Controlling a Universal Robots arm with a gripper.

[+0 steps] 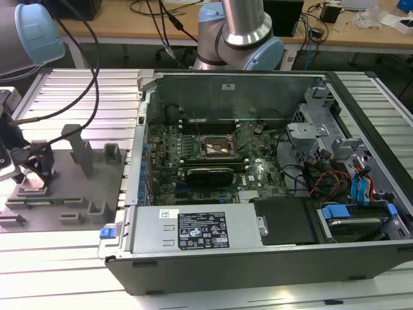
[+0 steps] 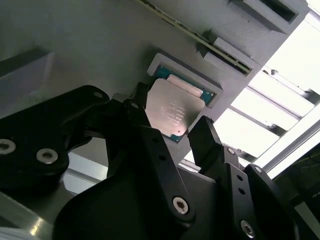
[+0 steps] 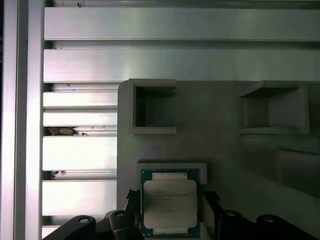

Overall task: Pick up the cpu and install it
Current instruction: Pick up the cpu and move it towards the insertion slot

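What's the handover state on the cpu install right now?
Gripper: open, jaws either side of the cpu, above the grey tray at the exterior view's left.
Cpu: lying flat in its tray recess, not lifted.
Socket: inside the open computer case, away from the gripper.
Done: gripper lined up on the cpu.
Left: the pick-up and the install.
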